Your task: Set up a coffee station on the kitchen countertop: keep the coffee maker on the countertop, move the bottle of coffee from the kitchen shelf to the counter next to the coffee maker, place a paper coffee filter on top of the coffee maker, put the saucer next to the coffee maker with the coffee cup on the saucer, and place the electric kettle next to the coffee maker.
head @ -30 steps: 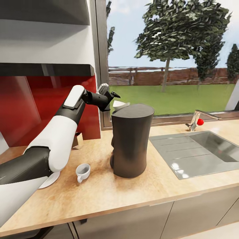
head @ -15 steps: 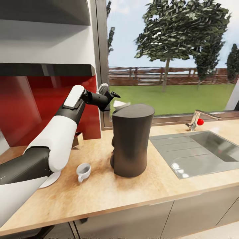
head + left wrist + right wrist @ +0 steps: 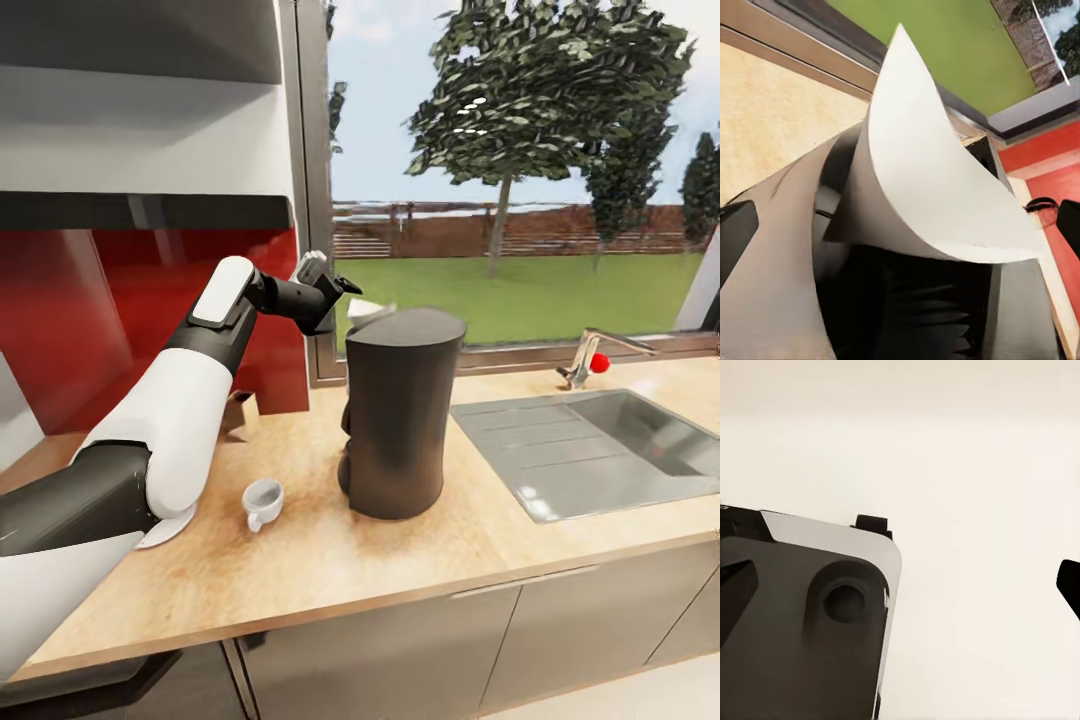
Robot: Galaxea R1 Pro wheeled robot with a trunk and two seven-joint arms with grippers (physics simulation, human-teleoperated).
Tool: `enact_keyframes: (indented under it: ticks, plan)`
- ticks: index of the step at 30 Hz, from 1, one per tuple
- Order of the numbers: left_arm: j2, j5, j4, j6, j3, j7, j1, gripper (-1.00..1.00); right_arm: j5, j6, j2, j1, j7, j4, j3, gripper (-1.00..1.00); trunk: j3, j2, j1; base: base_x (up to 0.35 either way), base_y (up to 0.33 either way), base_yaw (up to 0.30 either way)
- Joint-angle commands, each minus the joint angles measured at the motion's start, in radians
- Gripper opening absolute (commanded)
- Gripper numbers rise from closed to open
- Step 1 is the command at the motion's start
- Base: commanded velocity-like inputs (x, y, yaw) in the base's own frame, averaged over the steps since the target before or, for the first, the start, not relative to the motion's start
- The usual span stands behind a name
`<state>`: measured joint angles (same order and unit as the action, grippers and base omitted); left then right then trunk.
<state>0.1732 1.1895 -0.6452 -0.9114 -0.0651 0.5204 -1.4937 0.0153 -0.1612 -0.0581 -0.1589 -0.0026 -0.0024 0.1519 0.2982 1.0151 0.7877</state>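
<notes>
A pale wooden countertop (image 3: 330,570) runs below a wide window, with a steel sink (image 3: 600,450) set in at the right and a red backsplash at the left. In the head view the dark coffee maker (image 3: 398,415) stands mid-counter; the coffee cup (image 3: 262,502) lies beside it, and the saucer (image 3: 172,525) is partly hidden under the left arm. The left gripper (image 3: 335,300) is held at the maker's top rear edge, where a white paper coffee filter (image 3: 366,311) shows just behind the lid. In the left wrist view the filter (image 3: 919,172) is seen curled above the maker's dark top (image 3: 915,307), and appears untouched between widely parted jaws. If left here, the filter could slide off behind the maker, being light and curved. In the right wrist view a dark robot part is seen against a pale surface; the state of the right jaws cannot be told.
</notes>
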Motion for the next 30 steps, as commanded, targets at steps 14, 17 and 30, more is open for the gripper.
enact_keyframes:
  ticks: [14, 17, 30]
  plan:
    - [0.001, 0.009, -0.001, -0.003, -0.007, 0.010, -0.001, 1.00, 0.002, -0.003, 0.000, -0.001, 0.000, 0.001, 0.006, 1.00, 0.001, 0.001, 0.000, -0.151, 0.001, 0.000]
    - [0.001, 0.009, -0.001, -0.003, -0.007, 0.010, -0.001, 1.00, 0.002, -0.003, 0.000, -0.001, 0.001, 0.001, 0.006, 1.00, 0.001, 0.001, 0.000, -0.023, 0.000, 0.000]
    - [0.001, 0.009, -0.001, -0.003, -0.006, 0.010, -0.001, 1.00, 0.002, -0.003, 0.000, -0.001, 0.000, 0.001, 0.005, 1.00, 0.001, 0.001, 0.000, -0.212, 0.000, 0.000]
